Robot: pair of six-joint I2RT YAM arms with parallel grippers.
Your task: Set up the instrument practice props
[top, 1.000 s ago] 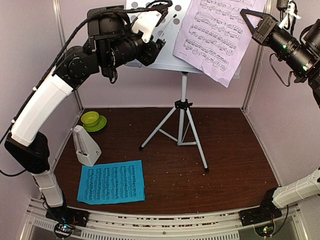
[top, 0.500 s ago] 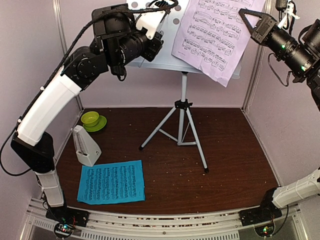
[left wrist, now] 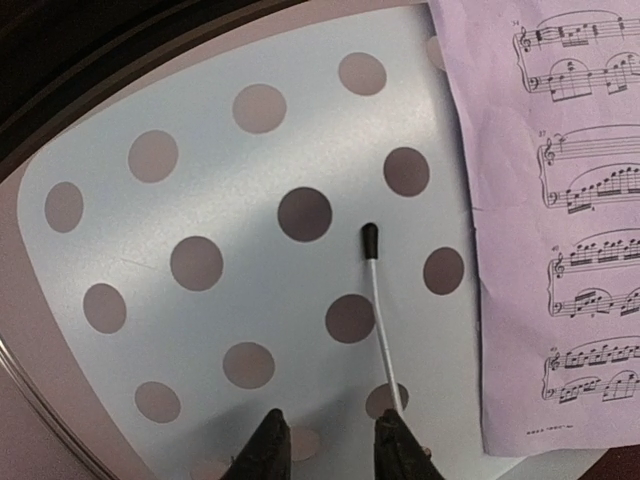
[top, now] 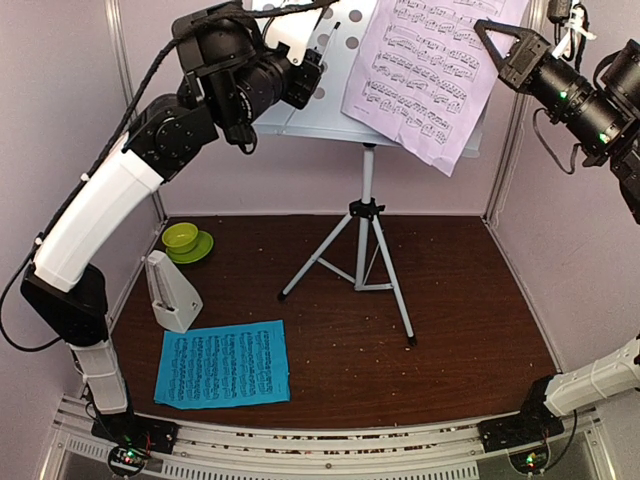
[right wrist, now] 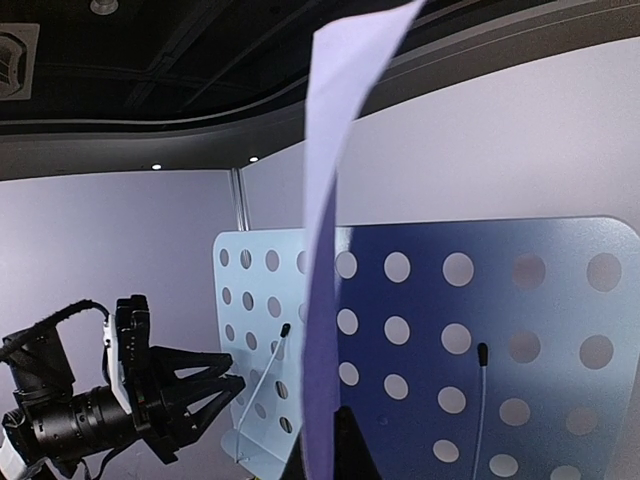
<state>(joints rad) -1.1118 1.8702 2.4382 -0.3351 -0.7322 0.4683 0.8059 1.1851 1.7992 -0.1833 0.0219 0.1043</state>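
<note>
The white perforated music stand [top: 300,118] rises on its silver tripod [top: 366,255] at the back. A lilac sheet-music page [top: 420,70] lies against the stand's right half. My right gripper [top: 482,30] is shut on its upper right edge; in the right wrist view the page [right wrist: 335,200] shows edge-on between the fingers [right wrist: 352,450]. My left gripper [top: 314,66] is open and empty, close in front of the stand's left half [left wrist: 200,200], next to a white page-holder wire [left wrist: 380,310]. The cyan page [top: 224,364] and white metronome [top: 172,292] rest on the table.
A lime-green bowl on its saucer [top: 183,240] sits at the back left of the dark wooden table [top: 460,330]. Lilac walls and metal corner posts enclose the space. The tripod legs spread over the table's middle.
My left gripper has moved up and in toward the stand's left half. The lilac page has shifted slightly left with the right gripper.
</note>
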